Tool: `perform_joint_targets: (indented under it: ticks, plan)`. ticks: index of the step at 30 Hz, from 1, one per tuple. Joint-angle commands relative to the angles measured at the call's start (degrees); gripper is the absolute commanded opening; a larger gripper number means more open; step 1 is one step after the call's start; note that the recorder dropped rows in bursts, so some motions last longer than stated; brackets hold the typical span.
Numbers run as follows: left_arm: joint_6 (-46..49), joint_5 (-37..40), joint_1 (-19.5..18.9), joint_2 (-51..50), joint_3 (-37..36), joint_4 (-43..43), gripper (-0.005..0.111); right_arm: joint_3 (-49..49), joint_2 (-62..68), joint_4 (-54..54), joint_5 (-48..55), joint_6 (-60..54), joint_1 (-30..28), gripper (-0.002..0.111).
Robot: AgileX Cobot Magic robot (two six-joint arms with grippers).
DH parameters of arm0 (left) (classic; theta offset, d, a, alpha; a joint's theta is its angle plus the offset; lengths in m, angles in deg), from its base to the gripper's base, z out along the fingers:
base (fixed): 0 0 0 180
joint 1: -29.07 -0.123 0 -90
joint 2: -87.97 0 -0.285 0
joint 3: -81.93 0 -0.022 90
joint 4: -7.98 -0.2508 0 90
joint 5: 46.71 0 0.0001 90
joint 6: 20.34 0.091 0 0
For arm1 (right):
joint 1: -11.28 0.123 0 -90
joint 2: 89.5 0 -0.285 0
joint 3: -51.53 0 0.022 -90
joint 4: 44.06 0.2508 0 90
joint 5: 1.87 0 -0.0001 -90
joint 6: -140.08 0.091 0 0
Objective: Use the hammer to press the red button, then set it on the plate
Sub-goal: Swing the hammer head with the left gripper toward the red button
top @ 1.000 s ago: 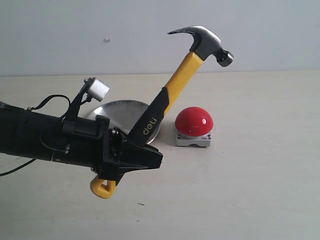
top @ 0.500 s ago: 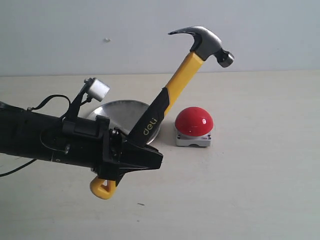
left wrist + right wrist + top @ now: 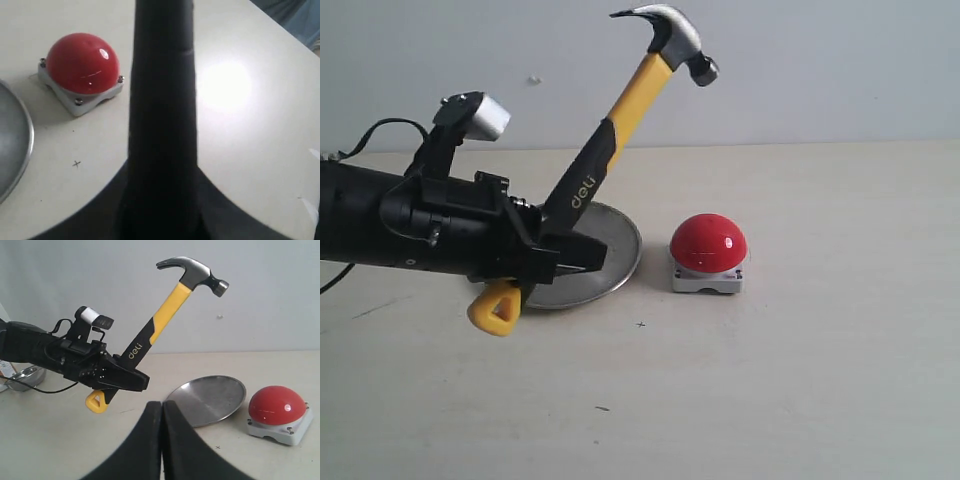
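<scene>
The hammer [image 3: 586, 180] has swung left, its yellow-black handle clamped in the left end effector [image 3: 582, 255].

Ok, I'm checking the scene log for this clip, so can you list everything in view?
hammer: one, dark steel head, yellow-and-black handle, held tilted with its head in the air.
red button: one, red dome on a grey-white base, on the table right of the plate, apart from it.
plate: one, silver, on the table, partly behind the left gripper.
cross mark: one, dark, on the table in front of the plate and button.
table: one, pale beige.
wall: one, pale grey, behind the table.
left gripper: one, black, closed on the hammer's black grip.
right gripper: one, black, shut, empty.
</scene>
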Motion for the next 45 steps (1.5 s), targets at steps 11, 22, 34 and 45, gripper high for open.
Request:
perform_joint_targets:
  ticks: [11, 22, 34, 45]
  plan:
    - [6.74, -21.9, 16.58, 4.97, 0.12, 11.18, 0.0, 0.31, -1.13, 0.26, -0.68, -0.08, -21.28, 0.0]
    - [3.68, -27.27, 16.58, 4.87, 1.33, 11.18, 0.0, 0.31, -1.13, 0.26, -0.68, -0.08, -33.16, 0.0]
    - [2.75, -36.86, 16.58, 4.87, 1.36, 9.33, 0.0, 0.31, -1.13, 0.26, -0.68, -0.08, -33.02, 0.0]
    - [14.84, -51.58, 16.58, 4.87, 3.36, 11.41, 0.0, 0.31, -1.13, 0.26, -0.68, -0.08, -33.02, 0.0]
